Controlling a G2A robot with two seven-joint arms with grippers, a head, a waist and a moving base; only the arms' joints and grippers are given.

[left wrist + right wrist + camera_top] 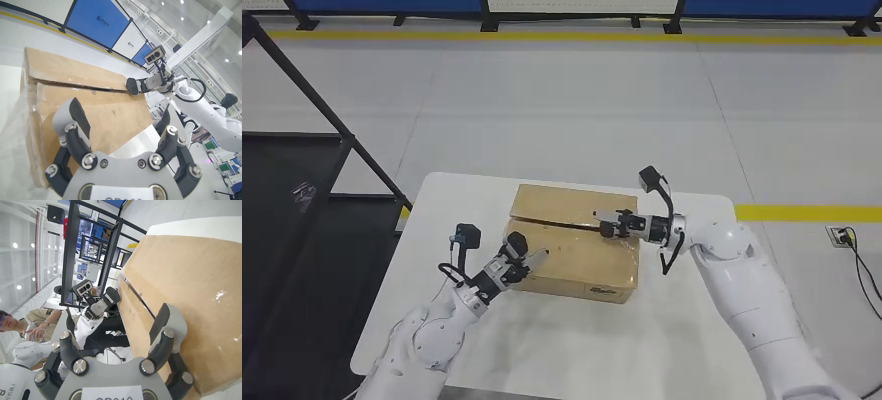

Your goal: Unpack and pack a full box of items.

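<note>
a closed cardboard box (574,240) sits on the white table (542,345), its two top flaps meeting in a seam (562,225) that runs along its length.

the left gripper (525,252) is at the box's near left corner with its jaws released and spread wide. in the left wrist view the gripper (121,111) has one finger (79,115) over the near flap and the other beyond the box's front edge, so that edge lies between the jaws. nothing is pinched, and i cannot tell whether either pad touches the cardboard.

the right gripper (603,221) is over the box top toward the seam's right end, and its jaws are also released. in the right wrist view the gripper (116,317) has one finger (164,317) lying close against the flap just beside the seam (138,294). the other finger stands clear of the box (179,275), in the air, and the jaws grasp nothing. beyond these jaws, at the seam's far end, the left gripper (112,294) is at the opposite corner.

seen past the left jaws, the right gripper (132,88) has a pad at the seam (75,86) on the box (75,70).
</note>
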